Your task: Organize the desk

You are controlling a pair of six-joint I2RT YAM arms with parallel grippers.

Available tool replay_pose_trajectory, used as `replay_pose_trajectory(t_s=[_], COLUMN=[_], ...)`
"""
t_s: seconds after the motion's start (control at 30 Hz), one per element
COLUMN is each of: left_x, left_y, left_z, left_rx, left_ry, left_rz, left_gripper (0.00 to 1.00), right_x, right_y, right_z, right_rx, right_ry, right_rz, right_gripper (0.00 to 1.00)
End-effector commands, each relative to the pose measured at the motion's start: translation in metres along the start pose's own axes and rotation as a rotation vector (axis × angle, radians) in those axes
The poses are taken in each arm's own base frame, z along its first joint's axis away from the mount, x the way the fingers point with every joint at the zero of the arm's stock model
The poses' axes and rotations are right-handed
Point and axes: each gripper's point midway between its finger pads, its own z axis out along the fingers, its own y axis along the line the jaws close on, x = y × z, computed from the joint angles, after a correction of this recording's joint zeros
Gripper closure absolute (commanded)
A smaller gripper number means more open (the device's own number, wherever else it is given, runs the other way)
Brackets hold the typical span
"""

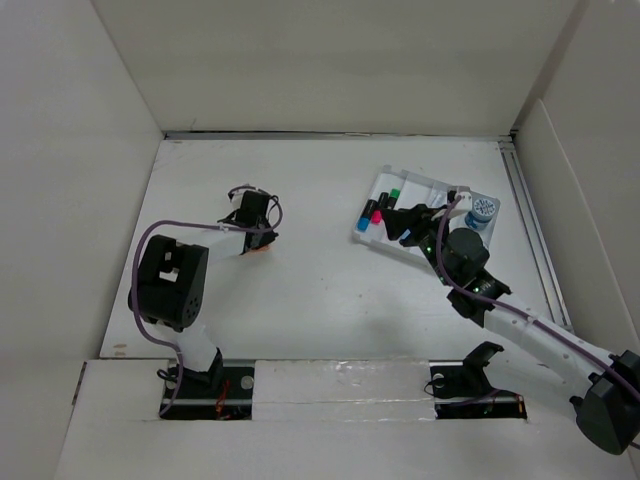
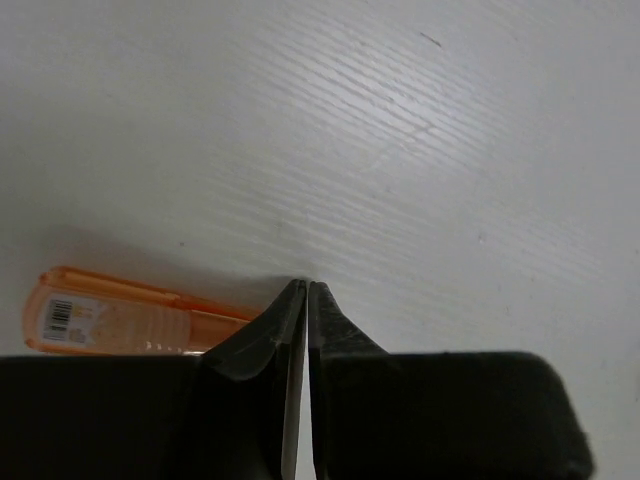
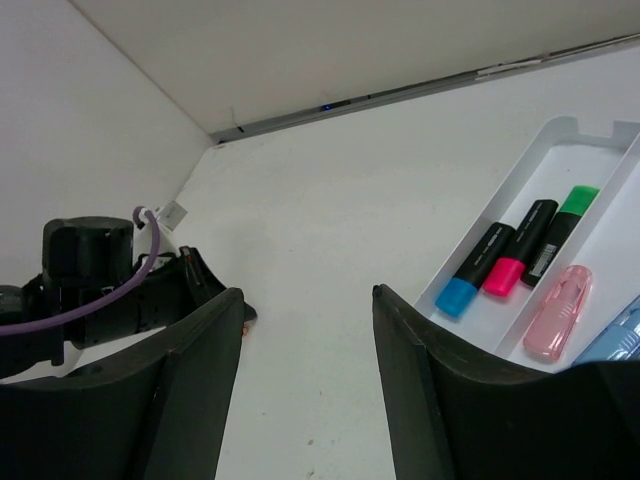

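My left hand point(image 2: 305, 290) is pressed together on nothing, with the translucent orange plastic stick point(image 2: 110, 320) lying just beside it on the flat white desk point(image 2: 400, 120). If I lift now, I judge I come up empty or knock the stick askew. My right hand point(image 3: 308, 295) hangs spread, holding nothing.

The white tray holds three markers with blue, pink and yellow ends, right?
Not quite: the third end is green, not yellow. The right wrist view shows the white tray holding a blue-ended marker, a pink-ended marker and a green-ended marker.
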Motion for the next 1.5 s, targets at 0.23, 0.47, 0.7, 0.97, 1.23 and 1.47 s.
replay_pose_trajectory(t_s=[0.23, 0.47, 0.7, 0.97, 1.23, 1.47], left_x=[0.036, -0.014, -0.036, -0.016, 0.000, -0.003], left_y=[-0.055, -0.058, -0.021, 0.024, 0.049, 0.062], left_z=[-0.022, -0.050, -0.077, -0.079, -0.050, -0.021], left_rx=[0.374, 0.348, 0.213, 0.075, -0.123, -0.175], left_ry=[0.133, -0.047, -0.193, -0.170, -0.105, -0.065], left_rz=[-0.029, -0.081, -0.212, -0.426, -0.457, -0.491], left_gripper=[1.00, 0.90, 0.68, 0.48, 0.48, 0.50], right_x=[-0.030, -0.023, -0.023, -0.021, -0.017, -0.014], right_y=[0.018, 0.023, 0.022, 0.028, 0.033, 0.038], right_z=[0.001, 0.005, 0.006, 0.007, 0.009, 0.011], right_rx=[-0.048, -0.071, -0.065, -0.096, -0.120, -0.146], right_ry=[-0.065, -0.038, -0.035, -0.019, 0.005, 0.021], right_rz=[-0.009, -0.011, -0.019, -0.026, -0.028, -0.026], right_gripper=[0.41, 0.40, 0.38, 0.32, 0.30, 0.30])
